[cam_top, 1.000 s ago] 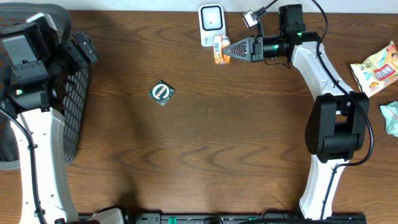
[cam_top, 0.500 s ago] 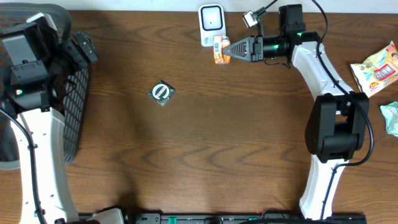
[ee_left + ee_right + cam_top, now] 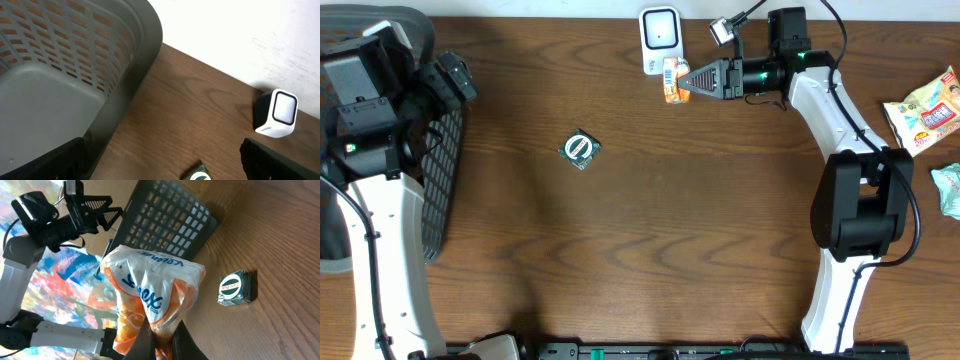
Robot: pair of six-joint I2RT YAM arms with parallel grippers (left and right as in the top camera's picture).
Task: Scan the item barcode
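Currently, the right arm (image 3: 825, 110) is hanging over the far side of the counter (image 3: 700, 230), its jaws pressing together on an orange-and-white tissue packet (image 3: 671, 80); the packet is sitting just in front of the white scanner (image 3: 659, 38), close against its lower edge as seen from overhead; in the right wrist view it is bulging above the pinch, blue lettering showing on the wrapper; the left arm (image 3: 365, 120) is hovering over the grey basket (image 3: 442, 190) at the counter's left edge, its jaws standing spread wide; a small green-and-black box (image 3: 581, 149) is lying on the open wood between basket and scanner; two snack bags (image 3: 923, 112) are sitting at the right edge.
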